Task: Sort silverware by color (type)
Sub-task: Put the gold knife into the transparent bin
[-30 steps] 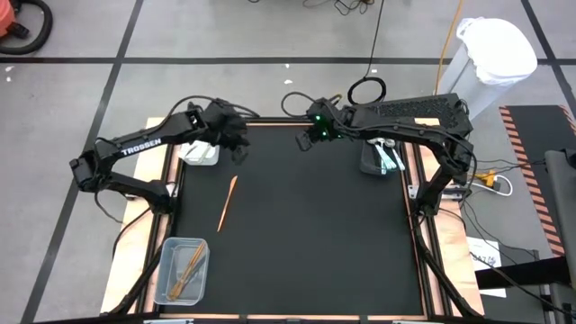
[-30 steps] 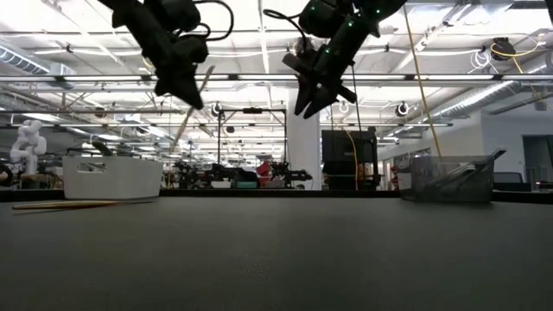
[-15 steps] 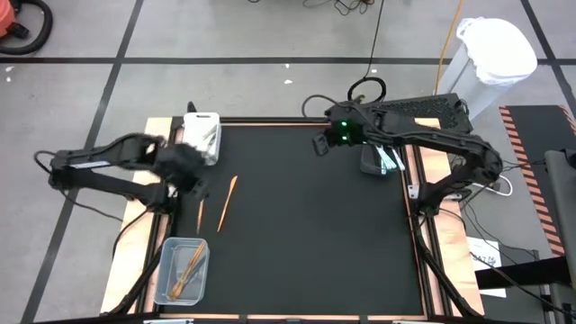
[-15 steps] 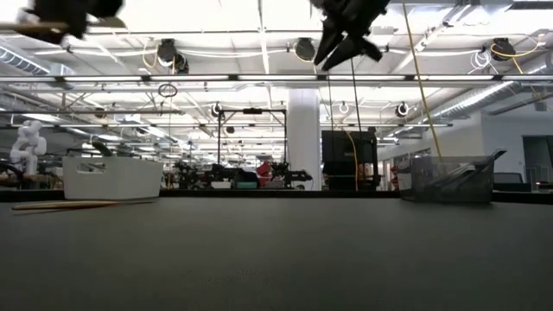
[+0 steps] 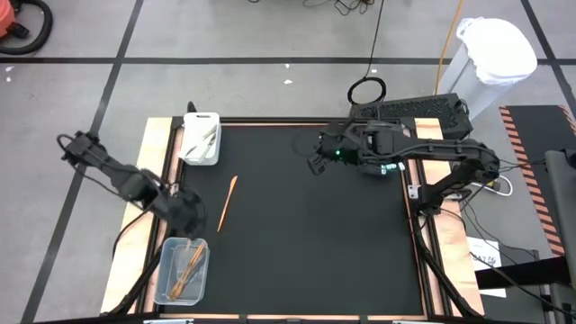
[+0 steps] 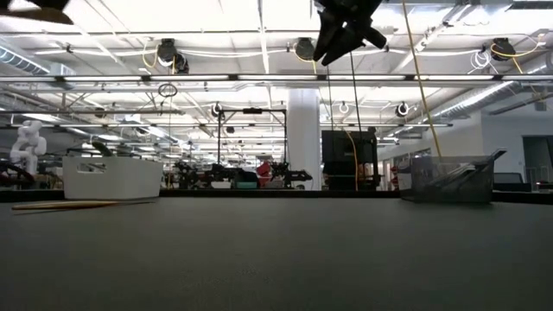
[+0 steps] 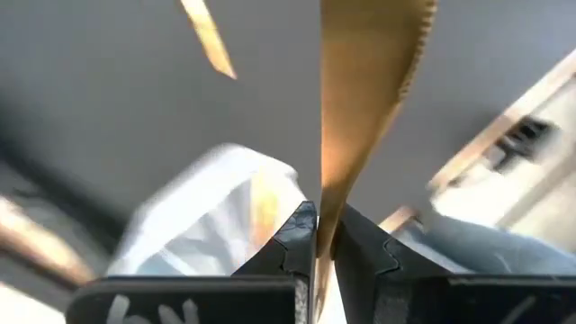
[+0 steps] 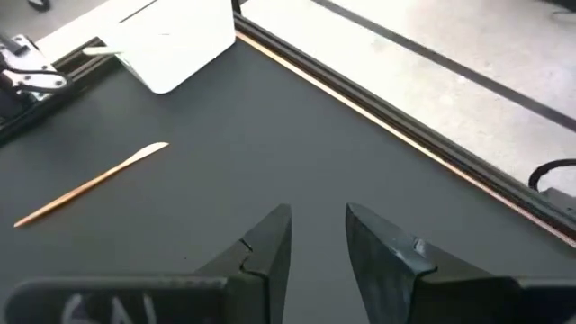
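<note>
My left gripper (image 5: 189, 211) hovers over the table's left side, just beyond the clear bin (image 5: 171, 281), and is shut on an orange serrated knife (image 7: 360, 90). The bin holds more orange utensils (image 5: 189, 261). Another thin orange utensil (image 5: 227, 202) lies flat on the black mat beside it and also shows in the right wrist view (image 8: 90, 184). My right gripper (image 5: 317, 162) hangs open, high over the far middle of the mat (image 8: 317, 236), touching nothing. My left gripper pinches the orange knife between its two fingers (image 7: 292, 238) at the narrow end (image 7: 328, 202). The wide serrated blade sticks out forward past the fingertips, along the fingers. The knife is lifted clear of the table.
A white bin (image 5: 201, 138) with utensils sits at the far left corner. A dark bin (image 5: 382, 162) with pale knives stands at the far right, partly under the right arm. The black mat (image 5: 306, 243) stretches between them.
My left arm has swung from the white bin at the far left toward the near left, carrying the orange knife, and now hangs by the clear bin. My right gripper has risen and drifted slightly toward the table's right and near side.
</note>
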Robot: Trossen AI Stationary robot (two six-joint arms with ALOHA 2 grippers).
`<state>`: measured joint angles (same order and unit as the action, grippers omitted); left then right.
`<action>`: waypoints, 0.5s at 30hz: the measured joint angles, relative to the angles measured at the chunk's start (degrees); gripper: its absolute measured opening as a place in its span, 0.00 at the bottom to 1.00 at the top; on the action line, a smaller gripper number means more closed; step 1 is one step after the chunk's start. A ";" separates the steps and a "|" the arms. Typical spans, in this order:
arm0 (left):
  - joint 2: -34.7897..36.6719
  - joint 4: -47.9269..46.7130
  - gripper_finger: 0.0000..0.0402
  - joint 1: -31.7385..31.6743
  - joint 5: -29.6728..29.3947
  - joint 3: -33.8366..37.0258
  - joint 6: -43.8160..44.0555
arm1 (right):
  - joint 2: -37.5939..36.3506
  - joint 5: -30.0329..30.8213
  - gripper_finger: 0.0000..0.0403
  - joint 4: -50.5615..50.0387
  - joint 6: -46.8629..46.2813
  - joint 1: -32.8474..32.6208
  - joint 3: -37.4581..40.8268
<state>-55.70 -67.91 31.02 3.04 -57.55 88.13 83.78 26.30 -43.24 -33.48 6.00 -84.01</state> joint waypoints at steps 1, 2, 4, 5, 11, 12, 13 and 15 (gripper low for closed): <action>-0.82 3.05 0.07 1.89 0.06 0.59 1.44 | 0.27 0.73 0.25 0.01 -0.67 -0.60 0.00; -1.74 5.83 0.07 3.72 -0.02 1.10 2.31 | 0.44 0.87 0.25 0.07 -1.17 -1.18 0.00; -3.51 9.00 0.07 6.80 -0.19 2.31 4.24 | 0.56 0.95 0.25 -0.21 -1.72 -2.31 0.00; -4.44 9.73 0.07 8.16 -0.18 3.03 5.64 | 0.58 0.97 0.25 -0.46 -1.81 -2.81 0.00; -9.57 10.01 0.11 14.10 -0.18 4.79 12.37 | 0.45 1.07 0.25 -3.40 -1.53 -3.85 0.00; -10.16 10.11 0.14 14.58 -0.18 4.79 13.46 | 0.45 1.16 0.25 -3.74 -1.51 -3.82 0.00; -10.55 10.14 0.17 14.94 -0.17 4.79 14.50 | 0.45 1.19 0.25 -3.93 -1.49 -3.73 0.00; -11.13 10.47 0.26 15.35 0.02 4.79 16.30 | 0.42 1.21 0.25 -3.95 -1.46 -3.72 0.00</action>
<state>-66.83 -57.44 46.37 3.06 -52.75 104.43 84.20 27.51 -47.19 -34.94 2.28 -84.01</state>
